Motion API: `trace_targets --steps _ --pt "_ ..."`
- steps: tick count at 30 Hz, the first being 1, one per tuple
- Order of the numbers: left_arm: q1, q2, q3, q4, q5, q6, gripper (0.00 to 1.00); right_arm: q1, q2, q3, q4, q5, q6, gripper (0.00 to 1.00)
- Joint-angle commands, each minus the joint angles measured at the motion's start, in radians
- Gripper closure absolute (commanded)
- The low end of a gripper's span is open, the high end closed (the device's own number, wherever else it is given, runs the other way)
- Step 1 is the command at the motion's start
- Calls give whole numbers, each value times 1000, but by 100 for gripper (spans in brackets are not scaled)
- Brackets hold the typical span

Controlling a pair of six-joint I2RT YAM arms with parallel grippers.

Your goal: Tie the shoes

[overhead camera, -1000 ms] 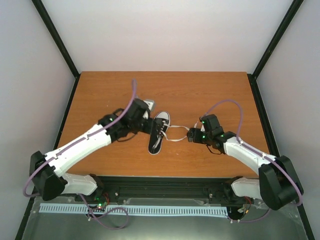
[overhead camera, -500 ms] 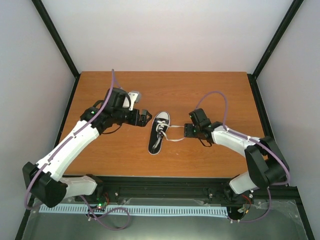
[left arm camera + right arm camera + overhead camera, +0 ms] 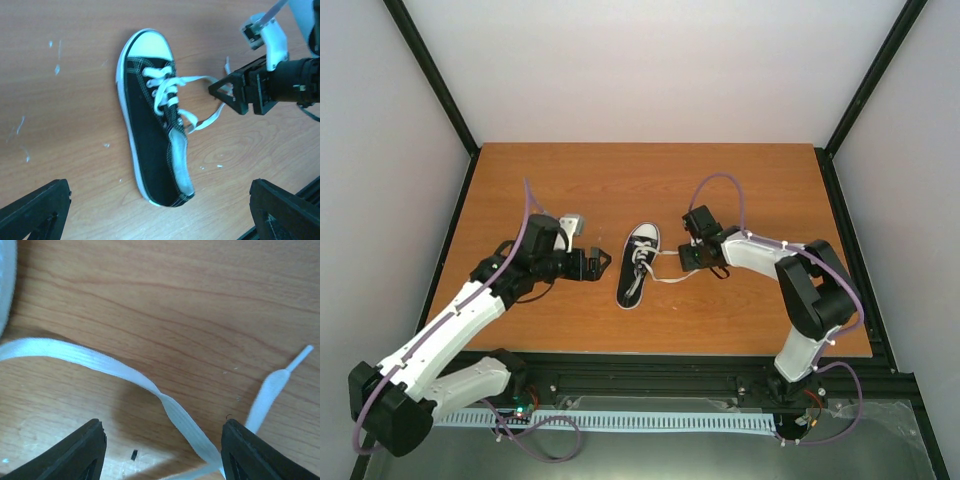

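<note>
Straddling lace (image 3: 175, 412), right claw (image 3: 161, 435) reaches low beside sneaker (image 3: 150, 130).

Black sneaker (image 3: 150, 135), white toe cap, lies mid-frame, toe toward the top — white laces (image 3: 192, 78) untied, trailing right.

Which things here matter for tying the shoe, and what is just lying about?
For the job:
- black canvas sneaker with white toe cap
- long white laces
- right gripper, open around one lace
- left gripper, open, apart from the sneaker

Lying about:
- small white flecks on the wooden table
</note>
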Motion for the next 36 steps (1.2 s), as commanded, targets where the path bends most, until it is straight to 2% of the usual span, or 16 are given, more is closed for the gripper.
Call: trace_targets --steps 1,5,7,10,12,19,24,29,33,36 --pt "-2 -54 -71 110 -36 -87 0 9 48 33 -30 -11 -49 37" --pt "-2 -84 -126 122 -78 -79 0 7 90 34 -28 -30 -66 43" --pt "-2 -104 -155 166 -71 -79 0 6 106 35 -22 -43 -73 53" --pt "-2 -135 -192 215 -65 -90 0 0 108 34 -14 -40 -82 75" --pt "-2 -145 -206 242 -67 -93 0 -5 93 38 -21 -16 -80 97" --pt "-3 -128 -210 423 0 -26 0 -7 -133 39 -48 28 -84 97" --pt "-11 7 -169 584 99 82 3 -7 -311 37 -38 -74 -100 97" --pt "-55 192 -109 736 307 218 16 -6 -427 36 -25 -218 -103 97" --pt "-74 344 -60 807 378 262 26 -5 -499 20 -1 -287 -97 97" --pt "-90 431 -38 861 370 288 26 -5 -536 3 15 -333 -84 97"
